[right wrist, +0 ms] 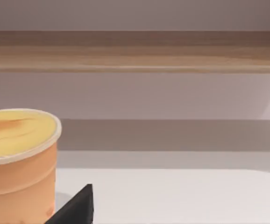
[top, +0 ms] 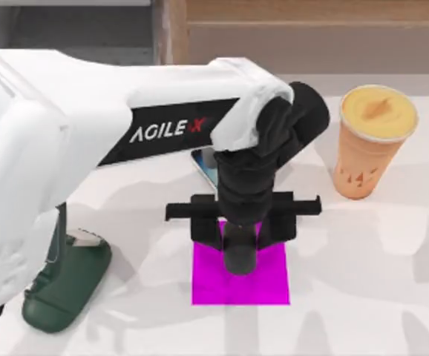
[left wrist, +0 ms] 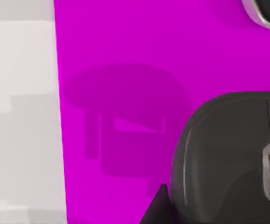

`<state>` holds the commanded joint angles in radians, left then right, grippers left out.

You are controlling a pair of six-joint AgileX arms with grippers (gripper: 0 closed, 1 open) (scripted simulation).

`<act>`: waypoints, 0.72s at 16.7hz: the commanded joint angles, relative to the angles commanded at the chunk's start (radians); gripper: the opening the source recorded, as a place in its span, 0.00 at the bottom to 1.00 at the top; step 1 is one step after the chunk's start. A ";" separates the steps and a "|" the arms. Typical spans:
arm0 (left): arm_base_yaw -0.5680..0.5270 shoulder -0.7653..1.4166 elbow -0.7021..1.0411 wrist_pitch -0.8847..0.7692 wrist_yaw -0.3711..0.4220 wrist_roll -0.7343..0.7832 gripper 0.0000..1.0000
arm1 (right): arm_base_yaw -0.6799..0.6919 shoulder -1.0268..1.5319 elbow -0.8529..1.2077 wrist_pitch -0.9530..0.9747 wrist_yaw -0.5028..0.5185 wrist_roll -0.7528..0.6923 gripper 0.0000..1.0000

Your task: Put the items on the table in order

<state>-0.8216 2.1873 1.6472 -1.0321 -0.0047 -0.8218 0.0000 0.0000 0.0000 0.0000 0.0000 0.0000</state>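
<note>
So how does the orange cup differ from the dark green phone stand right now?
The tall orange cup with yellow lid stands upright at the table's right; the dark green phone stand sits low at the left, near the front. The cup is round and tapered, while the stand is a squat, rounded wedge. Both rest on the white tabletop, untouched.

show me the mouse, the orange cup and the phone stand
mouse (left wrist: 228,154), left wrist view, its black back
orange cup (top: 378,111), top view, its yellow lid
phone stand (top: 70,285), top view, its dark green base
</note>
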 joint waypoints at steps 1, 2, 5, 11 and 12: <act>-0.001 0.003 -0.004 0.006 0.001 0.000 0.00 | 0.000 0.000 0.000 0.000 0.000 0.000 1.00; -0.001 0.007 -0.008 0.014 0.002 -0.001 0.00 | 0.000 0.000 0.000 0.000 0.000 0.000 1.00; -0.002 0.011 -0.014 0.024 0.001 -0.001 0.00 | 0.000 0.000 0.000 0.000 0.000 0.000 1.00; -0.002 0.011 -0.014 0.024 0.001 -0.001 0.30 | 0.000 0.000 0.000 0.000 0.000 0.000 1.00; -0.002 0.011 -0.014 0.024 0.001 -0.001 0.38 | 0.000 0.000 0.000 0.000 0.000 0.000 1.00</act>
<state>-0.8239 2.1981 1.6336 -1.0079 -0.0035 -0.8232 0.0000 0.0000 0.0000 0.0000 0.0000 0.0000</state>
